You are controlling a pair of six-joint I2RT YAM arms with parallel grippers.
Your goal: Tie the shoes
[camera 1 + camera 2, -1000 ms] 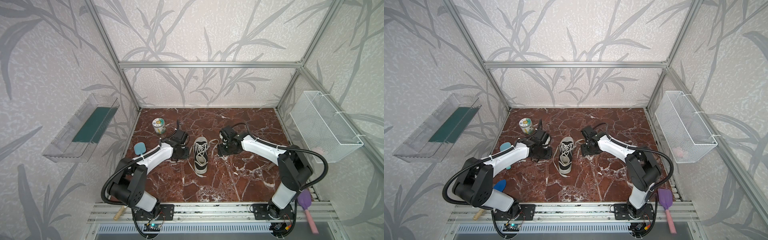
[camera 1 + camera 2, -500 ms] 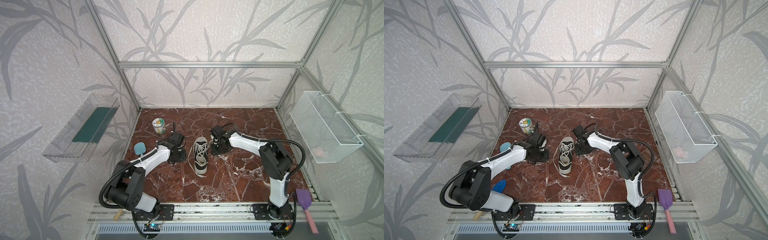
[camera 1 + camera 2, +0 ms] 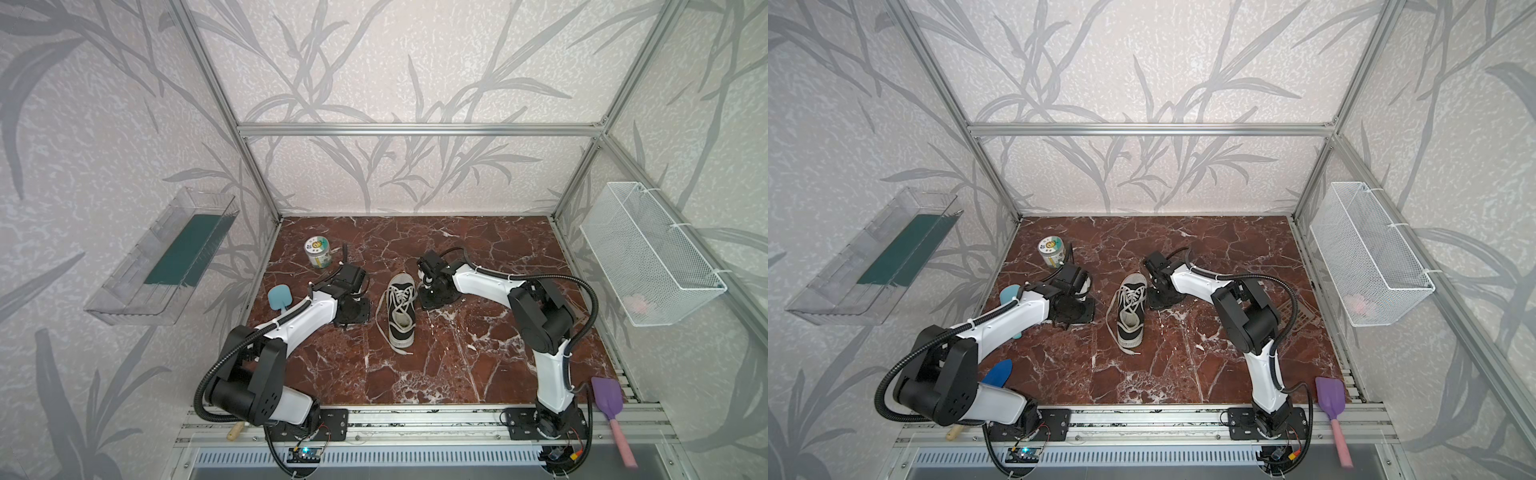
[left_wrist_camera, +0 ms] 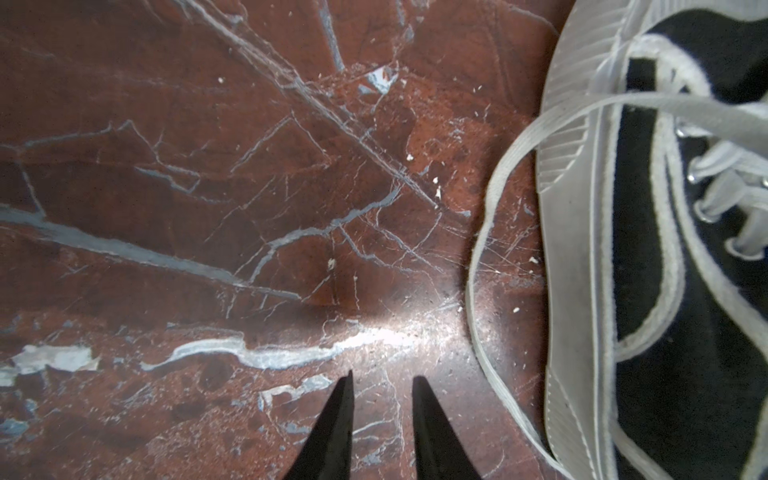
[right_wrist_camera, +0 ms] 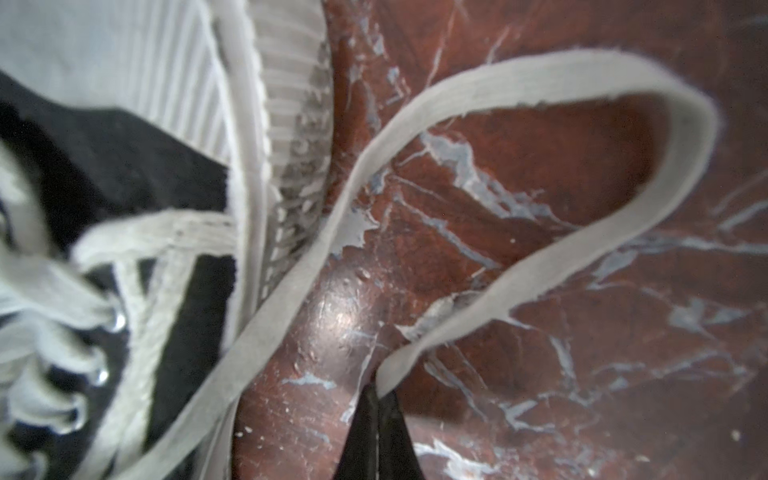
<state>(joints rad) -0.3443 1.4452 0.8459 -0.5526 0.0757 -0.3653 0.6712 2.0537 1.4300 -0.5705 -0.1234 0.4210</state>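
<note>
Sneaker [image 3: 401, 309] mid-table; right gripper [image 5: 376, 390] at two o'clock, jaws clamped on its white lace [image 5: 528, 286]; left gripper [image 4: 382, 378] at nine o'clock, jaws slightly apart above bare table [image 4: 208, 208].

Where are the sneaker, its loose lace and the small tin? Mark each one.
sneaker [image 3: 401, 301], in a top view, on its laced middle.
lace [image 5: 692, 124], right wrist view, on the bend of its loop.
tin [image 3: 316, 246], in a top view, on its round lid.

Soft daylight — blurred wrist close-ups
</note>
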